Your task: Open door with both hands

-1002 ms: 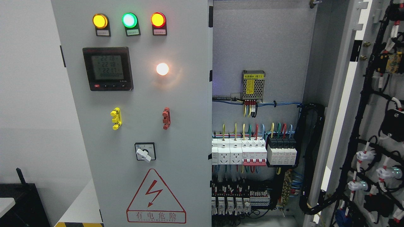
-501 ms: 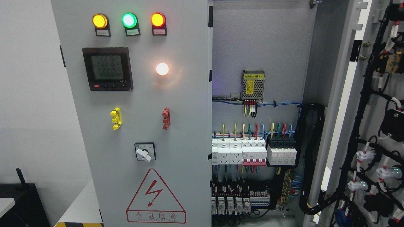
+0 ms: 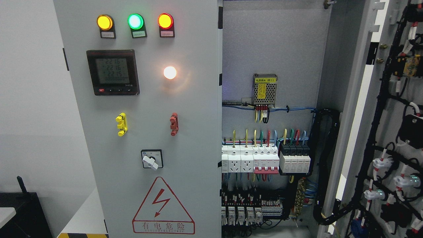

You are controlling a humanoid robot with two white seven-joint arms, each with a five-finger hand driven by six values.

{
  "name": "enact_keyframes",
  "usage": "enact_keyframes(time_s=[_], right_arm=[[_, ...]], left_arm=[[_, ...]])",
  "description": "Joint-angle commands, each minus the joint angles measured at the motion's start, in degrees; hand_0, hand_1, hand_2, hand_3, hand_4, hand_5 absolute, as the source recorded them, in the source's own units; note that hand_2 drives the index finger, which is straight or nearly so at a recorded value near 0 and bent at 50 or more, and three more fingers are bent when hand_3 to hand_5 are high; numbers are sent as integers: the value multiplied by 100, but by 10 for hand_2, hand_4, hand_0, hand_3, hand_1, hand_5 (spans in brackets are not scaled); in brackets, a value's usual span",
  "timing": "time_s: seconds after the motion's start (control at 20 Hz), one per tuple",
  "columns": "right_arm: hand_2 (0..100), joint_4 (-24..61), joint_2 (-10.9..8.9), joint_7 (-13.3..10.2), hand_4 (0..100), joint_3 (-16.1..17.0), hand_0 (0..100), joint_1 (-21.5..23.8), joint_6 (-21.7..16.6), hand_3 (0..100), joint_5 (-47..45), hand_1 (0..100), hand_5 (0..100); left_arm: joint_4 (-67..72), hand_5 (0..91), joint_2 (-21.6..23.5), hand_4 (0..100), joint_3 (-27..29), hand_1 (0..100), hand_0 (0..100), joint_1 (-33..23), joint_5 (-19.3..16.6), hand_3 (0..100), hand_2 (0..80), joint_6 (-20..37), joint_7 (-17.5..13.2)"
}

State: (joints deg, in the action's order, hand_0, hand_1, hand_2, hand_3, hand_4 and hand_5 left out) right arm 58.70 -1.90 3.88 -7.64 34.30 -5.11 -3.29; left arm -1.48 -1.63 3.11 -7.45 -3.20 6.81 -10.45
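Note:
A grey electrical cabinet fills the head view. Its left door (image 3: 195, 109) is closed and carries three indicator lamps (image 3: 135, 21), a digital meter (image 3: 112, 72), a lit white lamp (image 3: 170, 72), a yellow handle (image 3: 121, 124), a red handle (image 3: 173, 124) and a rotary switch (image 3: 151, 159). The right door (image 3: 393, 132) stands swung wide open at the right edge, its inner side wired with black cables. Between them the cabinet interior (image 3: 274, 43) is exposed. Neither of my hands nor arms appears.
Inside sit a small power supply (image 3: 265, 89), a row of breakers (image 3: 266, 158) and terminal blocks (image 3: 251, 208). A black cable bundle (image 3: 325, 165) runs down the right inner side. A white wall and a dark table (image 3: 19, 211) lie at the left.
Only the digits on the meter have changed; doors and camera view stay as they were.

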Motion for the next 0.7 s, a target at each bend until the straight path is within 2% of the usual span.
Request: enact_keyframes(time_s=[0.0, 0.05, 0.2, 0.4, 0.65], right_arm=[[0, 2952, -319, 34, 0, -141, 382, 1042, -139, 0, 4, 0, 0], [0, 3154, -424, 25, 0, -220, 382, 1183, -262, 0, 4, 0, 0], [0, 3445, -574, 25, 0, -343, 382, 1342, -622, 0, 4, 0, 0], [0, 3866, -645, 25, 0, -361, 382, 1377, -816, 0, 4, 0, 0], [0, 4553, -847, 25, 0, -519, 382, 1676, -991, 0, 4, 0, 0]], left_arm=[[-264, 0, -57, 0, -426, 0, 0, 33, 423, 0, 0, 127, -27], [-413, 0, -57, 0, -426, 0, 0, 59, 608, 0, 0, 127, -27], [-485, 0, -57, 0, -434, 0, 0, 278, 654, 0, 0, 127, -27], [-485, 0, -57, 0, -426, 0, 0, 411, 662, 0, 0, 127, -27], [-485, 0, -57, 0, -426, 0, 0, 411, 654, 0, 0, 136, -27]])
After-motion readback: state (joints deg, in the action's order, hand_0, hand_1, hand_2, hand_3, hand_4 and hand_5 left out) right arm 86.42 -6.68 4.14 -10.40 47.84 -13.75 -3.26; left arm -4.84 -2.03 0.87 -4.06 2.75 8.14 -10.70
